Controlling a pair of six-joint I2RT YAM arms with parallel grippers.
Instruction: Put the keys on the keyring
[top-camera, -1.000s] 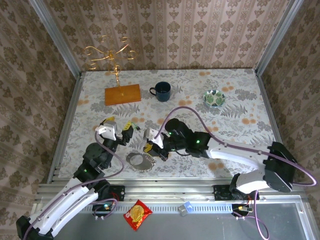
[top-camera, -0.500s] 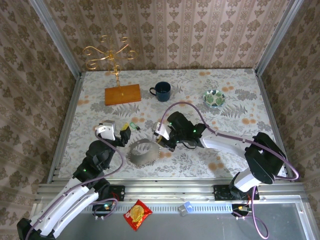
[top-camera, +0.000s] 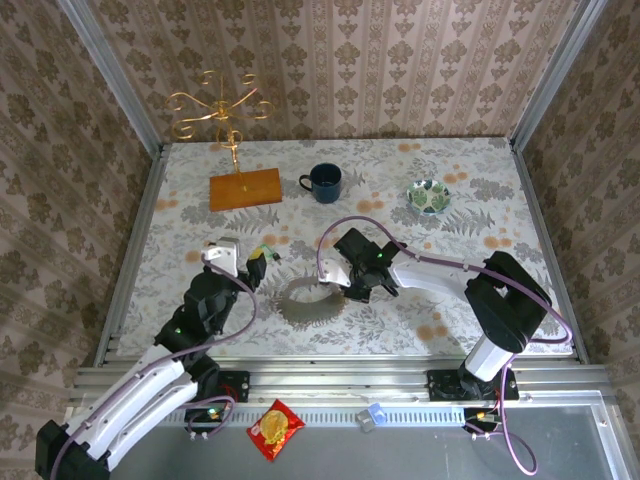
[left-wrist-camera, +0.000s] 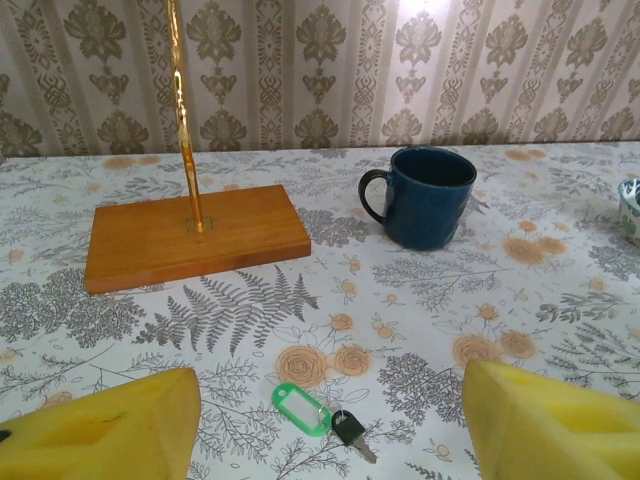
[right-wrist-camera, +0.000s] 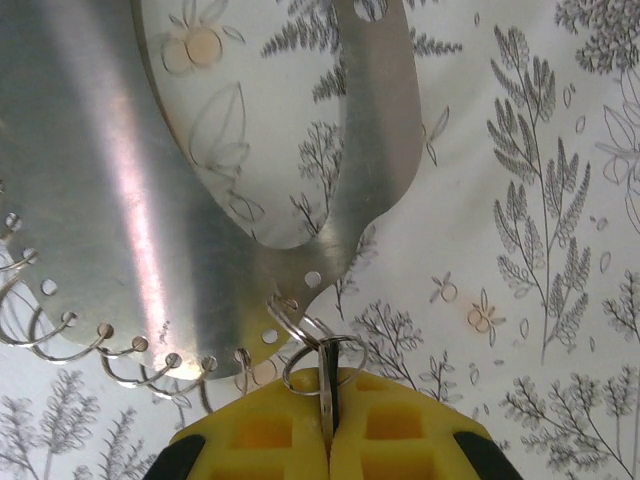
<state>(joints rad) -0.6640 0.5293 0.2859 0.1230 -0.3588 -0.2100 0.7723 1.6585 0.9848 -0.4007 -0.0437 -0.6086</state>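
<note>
Pinching the keyring (right-wrist-camera: 318, 362) tight, the right fingers (right-wrist-camera: 395, 440) lower its flat metal plate onto the surface (right-wrist-camera: 520, 200); the green-headed key (left-wrist-camera: 302, 409) lies unthreaded between the spread, empty left fingers (left-wrist-camera: 110, 430), threading seemingly yet to start.

Floral table (top-camera: 480, 280): wooden stand base (top-camera: 245, 188), blue mug (top-camera: 324, 182), patterned bowl (top-camera: 428, 196) along far side; green-tagged key (left-wrist-camera: 345, 428) nearer.

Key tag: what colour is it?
The key tag is bright green, clearest in the left wrist view.
</note>
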